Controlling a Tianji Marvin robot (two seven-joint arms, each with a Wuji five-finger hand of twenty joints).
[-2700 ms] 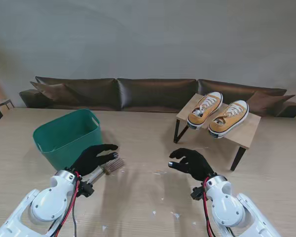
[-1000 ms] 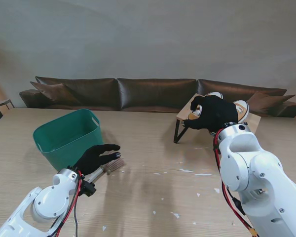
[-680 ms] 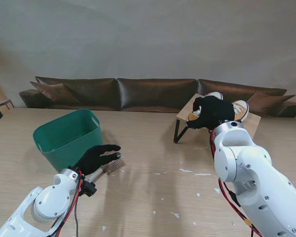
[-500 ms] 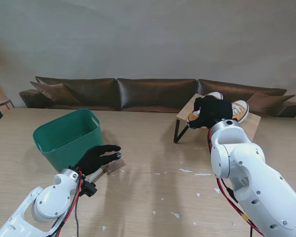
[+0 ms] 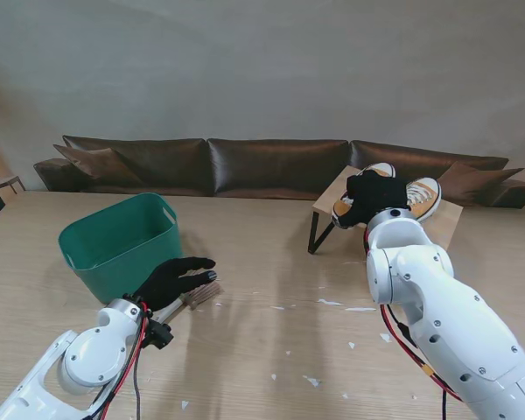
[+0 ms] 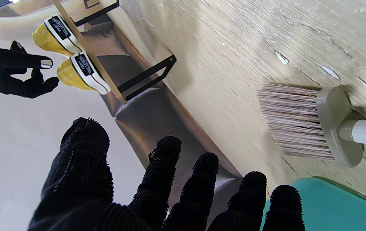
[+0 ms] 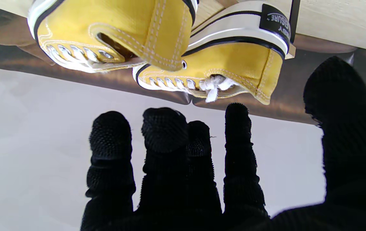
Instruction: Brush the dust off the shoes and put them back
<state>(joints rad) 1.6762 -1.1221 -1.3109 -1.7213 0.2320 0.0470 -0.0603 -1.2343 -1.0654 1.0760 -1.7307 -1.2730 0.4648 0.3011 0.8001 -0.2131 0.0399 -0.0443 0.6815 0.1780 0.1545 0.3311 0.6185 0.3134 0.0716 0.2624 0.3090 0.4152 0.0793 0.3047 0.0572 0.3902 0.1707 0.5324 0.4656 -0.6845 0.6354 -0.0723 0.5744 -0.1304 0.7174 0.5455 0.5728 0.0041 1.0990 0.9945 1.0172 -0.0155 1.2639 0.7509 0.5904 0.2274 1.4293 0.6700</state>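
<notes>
Right robot hand has swung up from the surface to the little rack w/ both yellow shoes; fingers spread, palm just short of the heels, nothing held yet, so pickup looks imminent. Left robot hand hovers open over the brush, which lies on the surface beside the green tub. White specks litter the surface; nothing blocks the shoes.

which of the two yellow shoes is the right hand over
The left shoe on the small wooden stand: the right hand covers most of it, while the right shoe beside it shows only its front part.
</notes>
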